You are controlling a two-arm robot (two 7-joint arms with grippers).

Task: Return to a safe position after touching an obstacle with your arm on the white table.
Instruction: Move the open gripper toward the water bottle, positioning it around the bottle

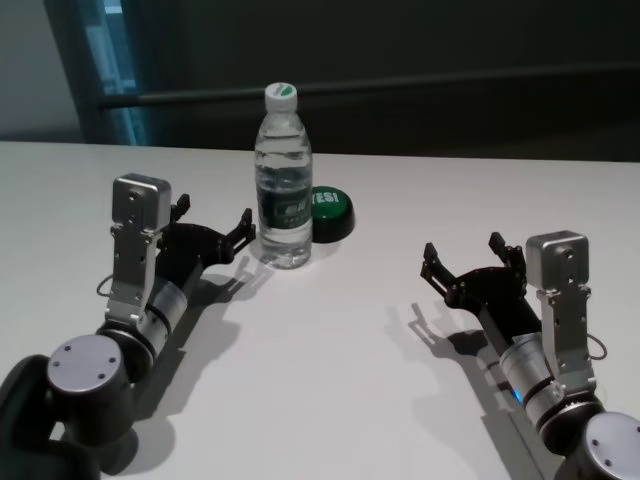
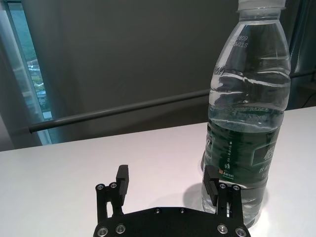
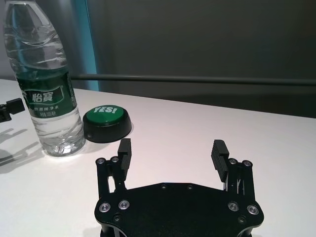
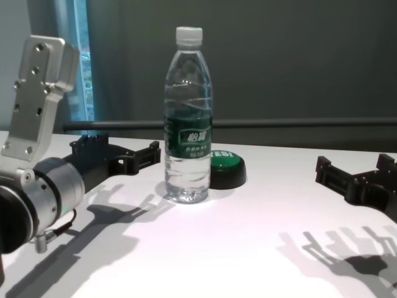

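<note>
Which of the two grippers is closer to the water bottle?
The left gripper: one open finger sits beside the water bottle, while the right gripper hangs well apart.

One water bottle (image 1: 283,178) with one white cap (image 1: 281,95); one green button (image 1: 331,212) on its black base; two robot arms, each with one pincer: left pincer (image 1: 214,223), right pincer (image 1: 466,259), two fingers apiece, spread apart; one white surface (image 1: 340,360); one rail (image 1: 400,85) behind
</note>
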